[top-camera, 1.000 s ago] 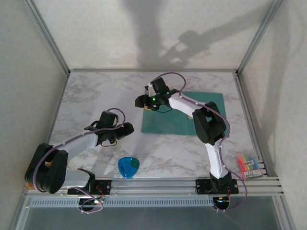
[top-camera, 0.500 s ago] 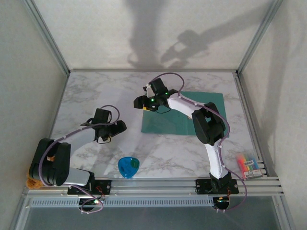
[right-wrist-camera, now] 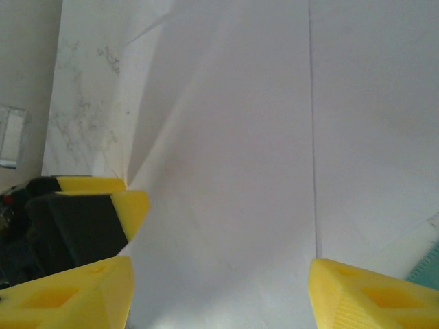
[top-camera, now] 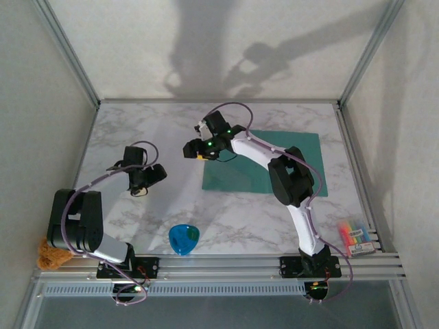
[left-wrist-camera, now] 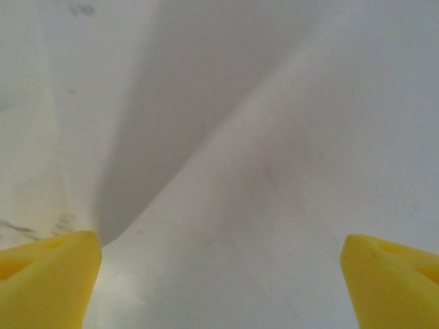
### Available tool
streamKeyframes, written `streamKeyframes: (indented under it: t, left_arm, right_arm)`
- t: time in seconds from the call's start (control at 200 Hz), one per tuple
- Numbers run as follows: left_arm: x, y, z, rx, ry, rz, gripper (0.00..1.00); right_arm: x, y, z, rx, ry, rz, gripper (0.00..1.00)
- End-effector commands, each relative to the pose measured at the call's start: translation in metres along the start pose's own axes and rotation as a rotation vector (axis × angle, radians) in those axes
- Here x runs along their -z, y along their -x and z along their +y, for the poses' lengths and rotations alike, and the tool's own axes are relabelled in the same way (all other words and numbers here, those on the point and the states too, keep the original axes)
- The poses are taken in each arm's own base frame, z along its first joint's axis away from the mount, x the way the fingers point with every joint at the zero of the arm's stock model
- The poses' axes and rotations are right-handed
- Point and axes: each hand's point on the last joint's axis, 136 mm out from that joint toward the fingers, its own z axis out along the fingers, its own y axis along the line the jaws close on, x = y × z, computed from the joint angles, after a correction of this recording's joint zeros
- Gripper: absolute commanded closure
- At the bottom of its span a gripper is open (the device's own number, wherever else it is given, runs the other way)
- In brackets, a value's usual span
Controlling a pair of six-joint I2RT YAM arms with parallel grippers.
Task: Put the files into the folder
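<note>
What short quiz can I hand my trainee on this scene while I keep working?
1. True or false: the left claw and the right claw both stand open.
2. Multiple choice: which face does the folder show from above? A) teal B) red C) white
3. Fill in: in its wrist view, the white ____ lie beneath the left claw.
Key: 1 true; 2 A; 3 files.
</note>
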Motion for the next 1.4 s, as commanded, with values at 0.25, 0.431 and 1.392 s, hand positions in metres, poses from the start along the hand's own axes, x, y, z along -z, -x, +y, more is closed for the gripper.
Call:
streamKeyframes:
  t: [0.25,0.431,1.392]
  left_arm:
    - [0.037,0.030,0.000,0.052,0.013,-0.150,0.09]
    - [0.046,0.019,0.003,0.117,-0.042,-0.186,0.09]
    - [0.026,-0.026,0.020,0.164,-0.043,-0.063,0.23]
  right_arm:
    - [-0.031,-0.018,-0.005,0.077,-0.147,0.104,0.33]
    - [-0.039,-0.019,-0.010,0.086,-0.197,0.120,0.34]
    - [-0.059,-0.033,-0.023,0.099,-0.301,0.175,0.46]
